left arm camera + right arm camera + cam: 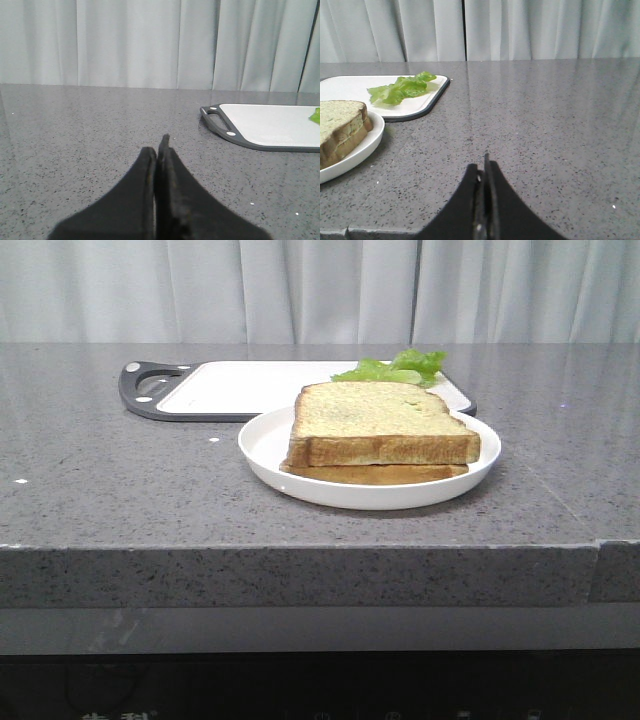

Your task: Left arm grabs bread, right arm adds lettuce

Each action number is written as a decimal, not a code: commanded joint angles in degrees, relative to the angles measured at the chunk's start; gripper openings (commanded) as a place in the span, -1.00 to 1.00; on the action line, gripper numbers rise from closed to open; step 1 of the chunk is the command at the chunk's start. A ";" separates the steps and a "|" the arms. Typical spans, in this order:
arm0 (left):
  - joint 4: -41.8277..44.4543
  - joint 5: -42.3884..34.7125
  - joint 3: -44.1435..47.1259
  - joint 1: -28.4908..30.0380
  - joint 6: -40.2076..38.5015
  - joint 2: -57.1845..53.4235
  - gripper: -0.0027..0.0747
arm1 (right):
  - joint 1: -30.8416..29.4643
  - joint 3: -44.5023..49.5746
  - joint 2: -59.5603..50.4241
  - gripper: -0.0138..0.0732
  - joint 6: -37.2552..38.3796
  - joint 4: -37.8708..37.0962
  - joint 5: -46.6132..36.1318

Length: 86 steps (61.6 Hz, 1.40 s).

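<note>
The thick bread (382,423) lies on top of a thinner toast slice (375,474) on a white plate (270,445) in the middle of the counter. It also shows in the right wrist view (340,127). The lettuce (398,369) lies on the white cutting board (250,385) behind the plate, and shows in the right wrist view (400,88). My left gripper (159,147) is shut and empty over bare counter, left of the board. My right gripper (482,167) is shut and empty, right of the plate. Neither gripper shows in the front view.
The cutting board's dark handle (145,385) points left; it shows in the left wrist view (220,122). The grey speckled counter's front edge (300,550) runs below the plate. A pale curtain hangs behind.
</note>
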 commanded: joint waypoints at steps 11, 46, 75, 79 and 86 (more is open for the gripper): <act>-0.45 -4.32 0.30 0.08 -0.14 -1.00 -0.98 | -0.19 -0.14 -1.21 -0.95 0.00 -0.65 -4.82; -0.45 -4.32 0.30 0.08 -0.14 -1.00 -0.98 | -0.19 -0.14 -1.21 -0.95 0.00 -0.65 -4.82; -2.78 -0.90 -10.42 0.08 -0.14 -0.34 -0.98 | -0.19 -9.35 -1.00 -0.95 0.00 -0.36 -1.63; -2.78 2.41 -15.10 0.08 -0.14 0.88 -0.98 | -0.19 -13.46 -0.02 -0.95 0.00 -0.36 0.96; -2.78 9.99 -23.64 0.08 -0.14 4.55 -0.98 | -0.19 -20.69 3.60 -0.95 0.00 -0.36 4.42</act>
